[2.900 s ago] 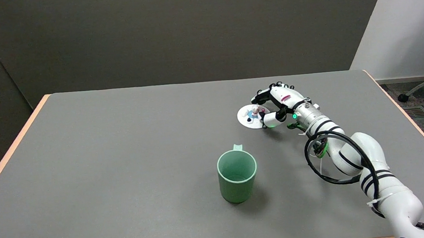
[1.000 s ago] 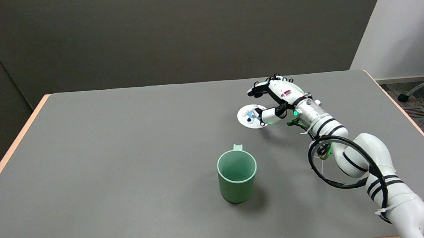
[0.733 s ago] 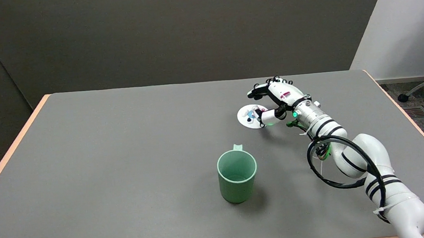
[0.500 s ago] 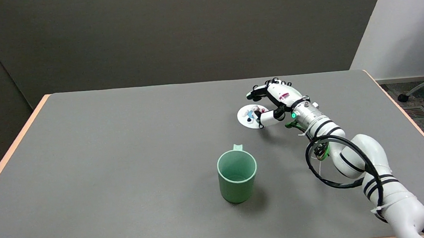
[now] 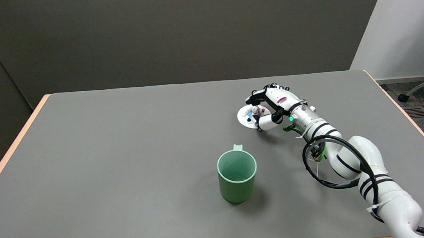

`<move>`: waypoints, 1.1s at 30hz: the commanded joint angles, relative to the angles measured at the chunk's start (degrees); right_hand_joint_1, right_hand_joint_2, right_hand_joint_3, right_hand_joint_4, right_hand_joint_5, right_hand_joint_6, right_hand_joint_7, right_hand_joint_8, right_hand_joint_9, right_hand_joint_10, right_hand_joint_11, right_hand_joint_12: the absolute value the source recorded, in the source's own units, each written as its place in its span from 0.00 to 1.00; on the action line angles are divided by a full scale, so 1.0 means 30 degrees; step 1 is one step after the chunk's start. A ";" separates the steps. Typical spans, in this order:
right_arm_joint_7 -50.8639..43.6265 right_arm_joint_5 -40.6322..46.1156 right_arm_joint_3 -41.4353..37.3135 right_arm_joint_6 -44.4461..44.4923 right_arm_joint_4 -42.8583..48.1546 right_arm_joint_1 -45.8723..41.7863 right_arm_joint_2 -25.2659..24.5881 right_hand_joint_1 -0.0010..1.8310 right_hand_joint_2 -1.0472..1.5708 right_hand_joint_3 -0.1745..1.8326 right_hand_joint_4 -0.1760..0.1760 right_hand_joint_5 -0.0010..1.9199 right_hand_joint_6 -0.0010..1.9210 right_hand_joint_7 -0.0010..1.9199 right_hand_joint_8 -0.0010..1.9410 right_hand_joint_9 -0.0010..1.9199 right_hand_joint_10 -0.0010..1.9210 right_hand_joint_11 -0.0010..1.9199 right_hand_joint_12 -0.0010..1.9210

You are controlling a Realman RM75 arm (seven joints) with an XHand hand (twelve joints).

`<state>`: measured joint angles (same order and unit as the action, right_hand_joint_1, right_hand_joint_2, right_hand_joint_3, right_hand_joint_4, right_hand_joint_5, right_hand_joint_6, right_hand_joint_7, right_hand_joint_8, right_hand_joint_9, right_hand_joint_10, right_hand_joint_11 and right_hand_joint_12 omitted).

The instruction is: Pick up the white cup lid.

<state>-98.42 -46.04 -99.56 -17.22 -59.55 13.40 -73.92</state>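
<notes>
The white cup lid (image 5: pixel 245 117) lies flat on the grey counter (image 5: pixel 123 161), toward its far right part, with a small coloured figure standing on top of it. The right hand (image 5: pixel 270 106) reaches in over the lid's right side, its fingers (image 5: pixel 253 97) arched above the far edge and its thumb low at the near edge, spread around the lid; whether any of them touches it cannot be told. A green mug (image 5: pixel 237 175) stands upright nearer the camera, well apart from lid and hand.
</notes>
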 commanded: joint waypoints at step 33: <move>-0.3054 0.1137 -0.2051 -0.2875 -0.0050 0.0082 -0.0681 0.65 0.84 0.15 0.42 0.44 0.56 0.42 0.72 0.10 0.58 0.00 0.79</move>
<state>-105.05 -44.50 -104.28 -23.45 -55.29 15.58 -75.00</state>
